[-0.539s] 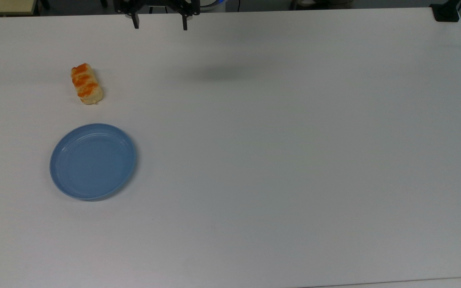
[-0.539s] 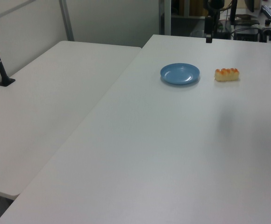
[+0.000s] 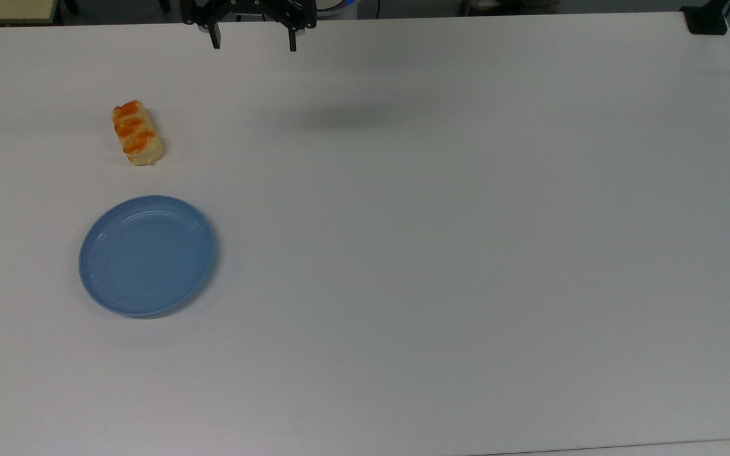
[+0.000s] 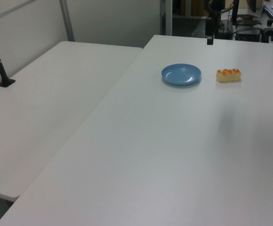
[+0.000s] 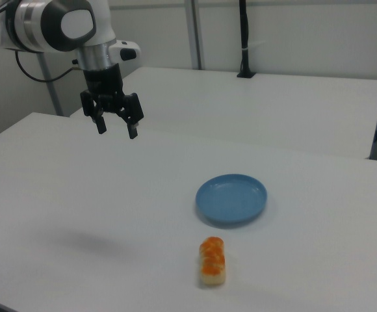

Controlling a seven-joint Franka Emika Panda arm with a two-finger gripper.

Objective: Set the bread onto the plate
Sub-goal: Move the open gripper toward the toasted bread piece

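The bread (image 3: 137, 133) is a small tan roll with orange-brown patches, lying on the white table in the top view's upper left. It also appears as the bread (image 4: 228, 75) in the left view and the bread (image 5: 212, 261) in the right view. Below it in the top view sits the round light-blue plate (image 3: 147, 254), seen again as the plate (image 4: 181, 74) and the plate (image 5: 231, 198), with nothing on it. My gripper (image 3: 253, 42) hangs open high above the table's far edge, well apart from both. The right view shows the gripper (image 5: 116, 128) with its fingers spread and nothing between them.
A second white table (image 4: 47, 103) adjoins on the left view's left, with a black pole mount (image 4: 0, 70) on it. A black clamp (image 3: 706, 20) sits at the top view's upper right corner. The gripper's shadow (image 3: 346, 116) falls on the bare table.
The gripper has shifted very slightly; the bread and plate have not moved.
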